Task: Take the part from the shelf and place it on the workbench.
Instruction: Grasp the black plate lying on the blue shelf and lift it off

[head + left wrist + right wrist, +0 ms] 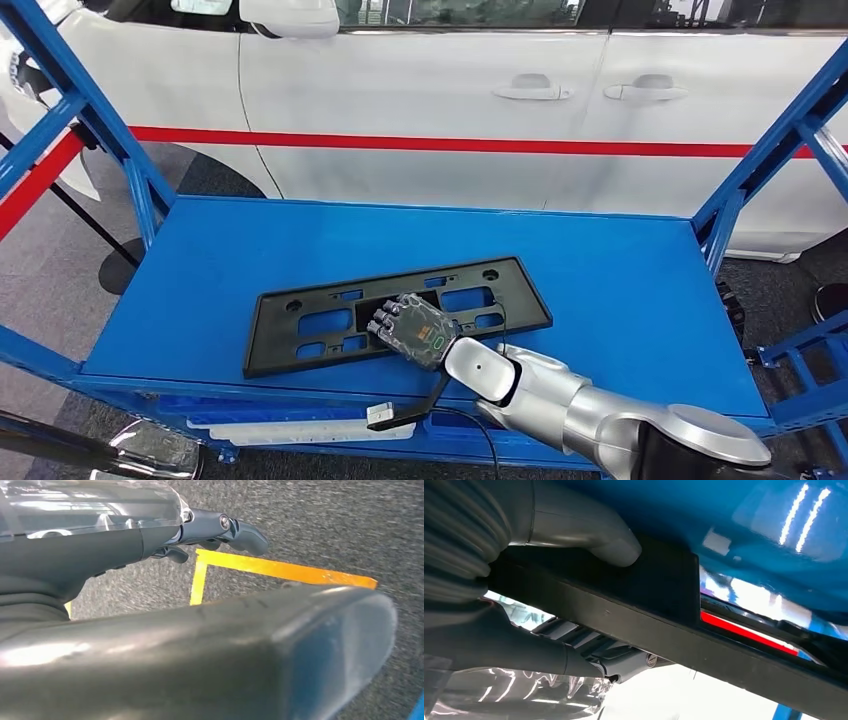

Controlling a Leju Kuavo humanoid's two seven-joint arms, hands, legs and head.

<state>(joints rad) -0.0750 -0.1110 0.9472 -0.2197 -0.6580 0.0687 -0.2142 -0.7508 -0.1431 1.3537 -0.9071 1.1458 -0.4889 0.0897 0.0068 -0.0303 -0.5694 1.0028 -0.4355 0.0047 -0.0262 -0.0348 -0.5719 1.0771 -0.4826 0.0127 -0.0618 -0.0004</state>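
Note:
The part [320, 322] is a flat black plate frame with several cut-outs, lying on the blue shelf deck [620, 280] near its front edge. My right hand [412, 330] lies over the middle of the part's near edge, fingers over its top face. In the right wrist view the grey thumb [589, 535] presses the black part [664, 580] from the opposite face to the darker fingers [589, 655], so the hand grips that edge. My left hand [220, 530] hangs above the floor, its fingers loose and holding nothing.
A white car [480, 90] behind a red barrier belt stands close behind the shelf. Blue frame posts [760, 170] rise at both ends of the deck. A black cable [470, 415] trails from my right wrist. Yellow tape [280, 570] marks the grey floor.

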